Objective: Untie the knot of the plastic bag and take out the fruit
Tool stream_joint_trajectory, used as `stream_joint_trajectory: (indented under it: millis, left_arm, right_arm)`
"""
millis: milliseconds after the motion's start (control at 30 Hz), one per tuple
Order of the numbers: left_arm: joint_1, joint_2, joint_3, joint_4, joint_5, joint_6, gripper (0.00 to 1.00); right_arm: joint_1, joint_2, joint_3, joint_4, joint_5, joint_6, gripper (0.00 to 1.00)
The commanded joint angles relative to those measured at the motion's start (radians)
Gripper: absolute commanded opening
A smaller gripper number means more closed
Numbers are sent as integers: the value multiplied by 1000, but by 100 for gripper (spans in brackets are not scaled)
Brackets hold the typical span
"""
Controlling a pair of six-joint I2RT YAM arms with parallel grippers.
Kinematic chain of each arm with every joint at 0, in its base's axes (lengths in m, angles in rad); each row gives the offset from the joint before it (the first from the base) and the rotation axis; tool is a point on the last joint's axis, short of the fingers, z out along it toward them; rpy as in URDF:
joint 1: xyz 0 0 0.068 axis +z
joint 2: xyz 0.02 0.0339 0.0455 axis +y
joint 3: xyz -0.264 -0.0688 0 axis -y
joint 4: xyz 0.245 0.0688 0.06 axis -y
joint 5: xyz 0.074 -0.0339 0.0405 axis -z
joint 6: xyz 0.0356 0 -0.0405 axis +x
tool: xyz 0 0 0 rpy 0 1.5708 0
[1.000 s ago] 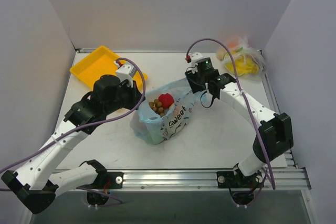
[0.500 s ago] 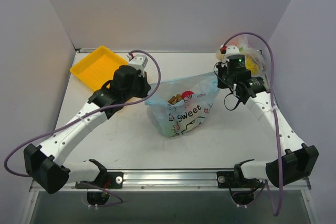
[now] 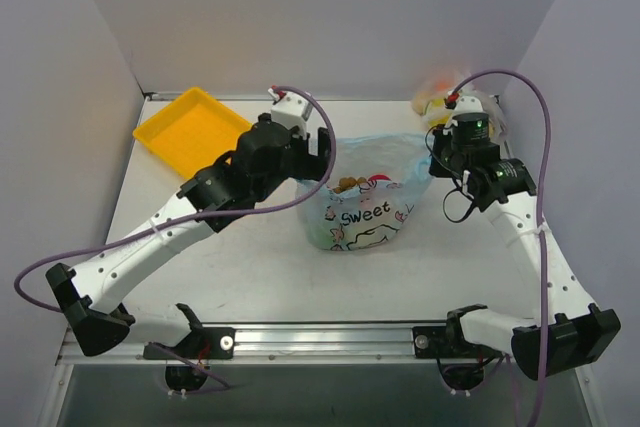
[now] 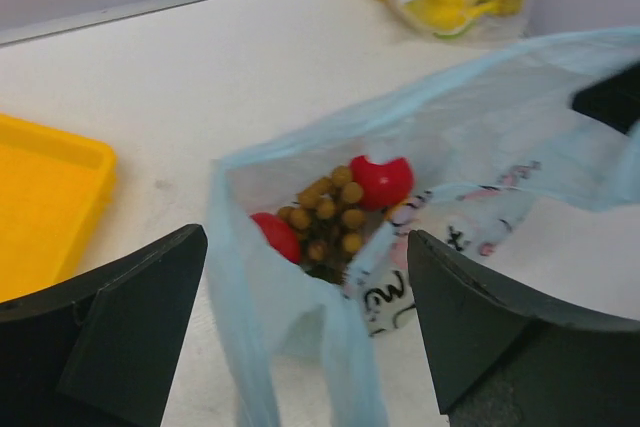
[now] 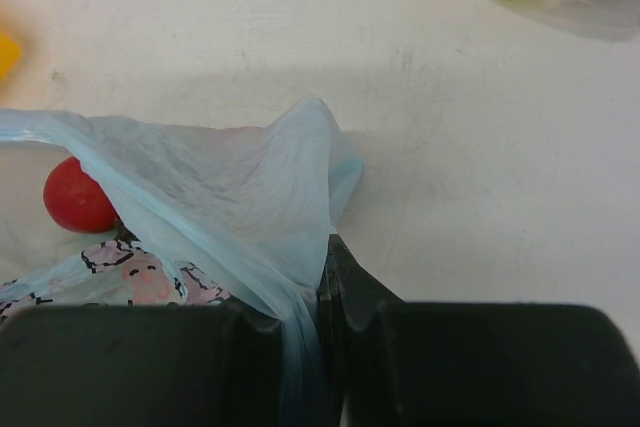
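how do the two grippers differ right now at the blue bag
The left gripper is open, its fingers wide apart, while the right gripper is shut, pinching a fold of the plastic bag. The left gripper only straddles the bag's near edge with nothing clamped, whereas the right gripper has blue plastic squeezed between its fingers. Both sit at the bag's open mouth, at opposite ends.

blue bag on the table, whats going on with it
The right gripper is shut on one edge of the plastic bag, holding its mouth open. The left gripper is open at the opposite edge, gripping nothing. No knot shows. Red fruit and a brown bunch lie inside, not yet taken out.
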Motion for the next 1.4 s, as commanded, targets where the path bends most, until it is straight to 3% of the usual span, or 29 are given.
stream_joint_trajectory:
  millis: [0,167,567,767,900,1100,1267,1367]
  left_arm:
    - [-143,-55,81,12,-180,-22,93]
    - [-274,-1,125,28,-300,-73,94]
    - [-274,321,234,48,-243,-67,76]
    - [-231,405,86,35,-291,-125,76]
    - [-175,366,-85,32,-299,-193,75]
    - [-12,237,-356,23,-277,-251,61]
    - [86,93,-448,19,-222,-196,47]
    - [99,22,-450,17,-165,-133,41]
  right_arm:
    - [10,-30,-1,-7,7,28,0]
    - [29,-42,-8,-10,23,23,0]
    - [75,-35,-48,-8,38,40,0]
    - [76,-27,-58,-8,67,31,0]
    - [53,-18,-77,-2,89,38,0]
    - [-13,2,-96,12,108,107,0]
    - [-165,25,-117,13,29,228,0]
    - [-191,27,-108,12,1,213,0]
